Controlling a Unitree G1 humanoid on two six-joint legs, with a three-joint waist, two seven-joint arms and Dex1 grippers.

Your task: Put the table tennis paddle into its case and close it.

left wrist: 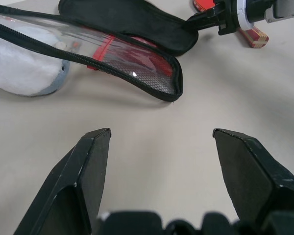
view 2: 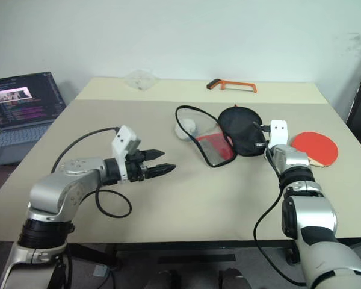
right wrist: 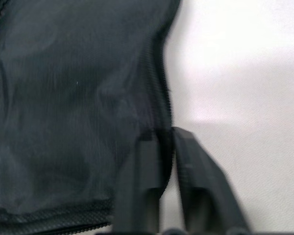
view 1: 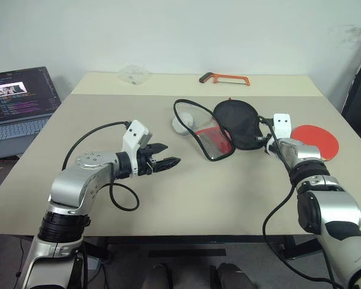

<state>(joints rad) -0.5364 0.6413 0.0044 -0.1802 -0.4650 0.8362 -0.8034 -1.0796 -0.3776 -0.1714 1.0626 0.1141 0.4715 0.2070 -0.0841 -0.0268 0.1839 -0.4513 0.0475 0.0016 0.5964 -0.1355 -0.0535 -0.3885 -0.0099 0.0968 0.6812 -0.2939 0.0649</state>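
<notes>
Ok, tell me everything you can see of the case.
The case is a soft paddle-shaped zip pouch lying unzipped mid-table. Its plain black fabric half lies toward the right gripper, whose fingers sit at its zipped edge with a narrow gap between them. The other half has a see-through panel with red and black mesh behind it, and its zip-edged rim arches up over a white round object. The table tennis paddle lies outside it.

**Silver arms, black fingers**

Both arms wear glossy silver-grey shells with black joint rings — a white block sits at each wrist. Black cables loop from them. The left gripper [view 1: 168, 162] and right gripper [view 1: 266, 140] end in black fingers.
</notes>
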